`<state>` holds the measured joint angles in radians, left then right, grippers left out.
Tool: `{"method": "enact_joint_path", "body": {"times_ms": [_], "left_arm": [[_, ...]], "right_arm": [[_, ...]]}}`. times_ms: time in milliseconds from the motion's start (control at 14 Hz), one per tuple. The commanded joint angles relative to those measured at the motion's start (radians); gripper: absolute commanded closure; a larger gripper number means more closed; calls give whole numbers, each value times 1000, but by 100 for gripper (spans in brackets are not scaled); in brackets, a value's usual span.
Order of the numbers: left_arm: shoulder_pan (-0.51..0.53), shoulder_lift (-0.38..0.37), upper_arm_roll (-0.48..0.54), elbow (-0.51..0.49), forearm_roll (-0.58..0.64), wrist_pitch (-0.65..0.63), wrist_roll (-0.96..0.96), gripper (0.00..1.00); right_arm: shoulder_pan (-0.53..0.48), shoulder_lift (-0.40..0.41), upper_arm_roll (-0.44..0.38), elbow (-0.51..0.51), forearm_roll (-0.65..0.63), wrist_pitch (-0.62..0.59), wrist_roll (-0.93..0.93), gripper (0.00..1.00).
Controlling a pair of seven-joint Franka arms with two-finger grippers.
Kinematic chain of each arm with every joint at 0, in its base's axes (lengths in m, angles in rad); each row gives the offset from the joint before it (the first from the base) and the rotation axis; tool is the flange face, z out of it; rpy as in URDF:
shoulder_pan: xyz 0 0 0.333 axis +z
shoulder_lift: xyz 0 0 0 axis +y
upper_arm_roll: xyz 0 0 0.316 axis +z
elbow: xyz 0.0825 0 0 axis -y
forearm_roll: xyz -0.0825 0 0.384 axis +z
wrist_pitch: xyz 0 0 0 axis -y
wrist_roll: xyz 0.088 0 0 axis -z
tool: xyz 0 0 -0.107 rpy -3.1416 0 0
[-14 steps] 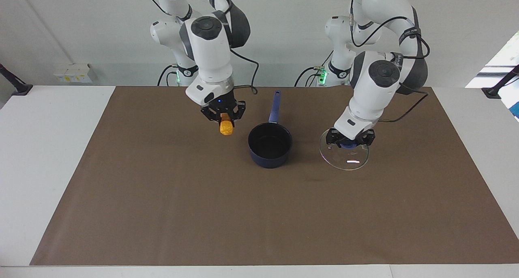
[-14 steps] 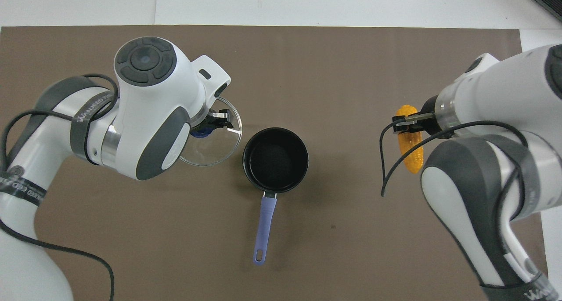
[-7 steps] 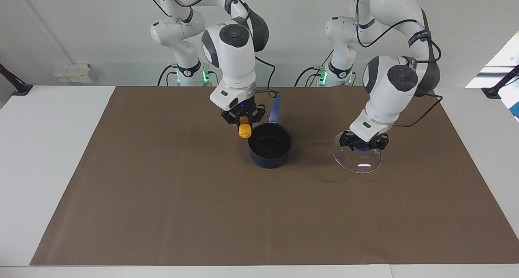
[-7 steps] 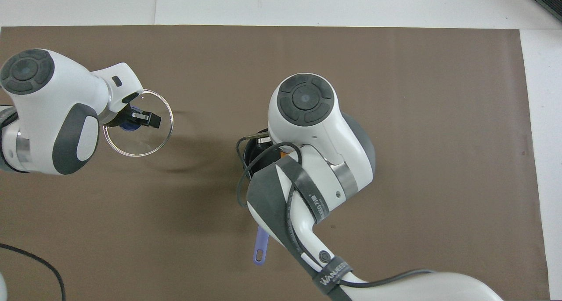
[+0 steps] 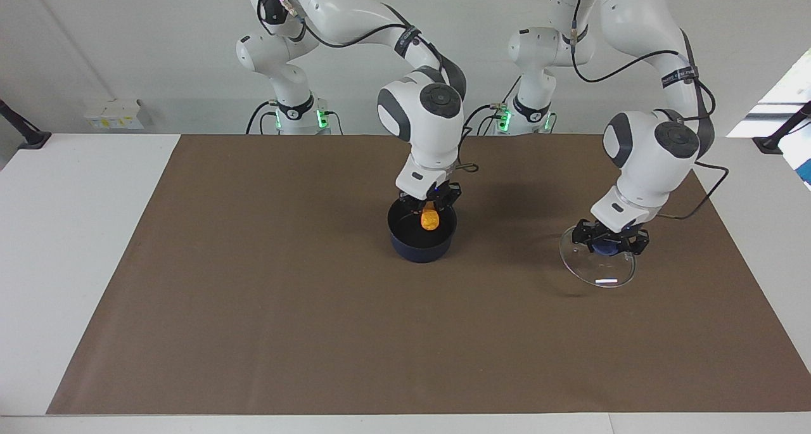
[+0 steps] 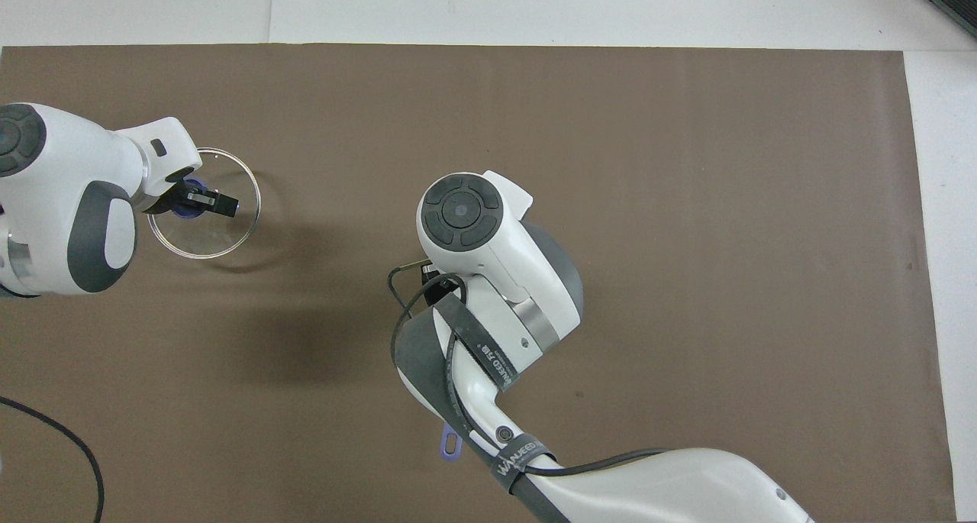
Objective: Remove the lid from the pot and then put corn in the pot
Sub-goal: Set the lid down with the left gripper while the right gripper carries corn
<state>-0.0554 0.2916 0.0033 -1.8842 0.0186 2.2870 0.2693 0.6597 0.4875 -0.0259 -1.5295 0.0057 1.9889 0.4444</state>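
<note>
A: Your right gripper (image 5: 430, 207) is pinched on the corn (image 5: 430, 219), and the cob hangs roughly level inside the mouth of the pot (image 5: 422, 244), just below the rim by the look of it.

B: That cob should be light, stiff and a bit bumpy, so your pinch nearer one end looks sound enough to me. Expect it to roll when it lands.

A: The right arm reaches out over the brown mat (image 5: 253, 307) with its wrist bent steeply down over the pot. From overhead it hides nearly all of the pot; only the handle's tip (image 6: 450, 440) peeks out.

B: Now your left gripper (image 5: 609, 244): it's clamped on the blue knob (image 5: 605, 248) of the lid (image 5: 597, 270).

A: The lid is out toward the left arm's end of the table, well apart from the pot, tilted, low over the mat. Whether its edge touches, I can't tell.

B: Glass, so rigid, slick and breakable. The knob is your only sensible hold; set it down gently.
</note>
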Motion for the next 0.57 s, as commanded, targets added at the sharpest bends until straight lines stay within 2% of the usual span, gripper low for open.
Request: {"method": "enact_joint_path", "body": {"times_ms": [0, 286, 357, 429, 500], "left_arm": [[23, 18, -8, 7, 1, 37, 11, 100], [49, 70, -8, 11, 1, 75, 10, 100], [51, 78, -8, 10, 1, 83, 10, 95], [51, 78, -8, 10, 0, 84, 8, 1], [51, 78, -8, 10, -11, 86, 2, 0]], "right_arm": [[-9, -12, 9, -46, -9, 48, -42, 100], [-15, -10, 9, -50, 3, 53, -85, 100], [-5, 6, 9, -52, 3, 69, -76, 100], [8, 19, 8, -54, 5, 88, -78, 100], [2, 20, 9, -52, -3, 87, -78, 100]]}}
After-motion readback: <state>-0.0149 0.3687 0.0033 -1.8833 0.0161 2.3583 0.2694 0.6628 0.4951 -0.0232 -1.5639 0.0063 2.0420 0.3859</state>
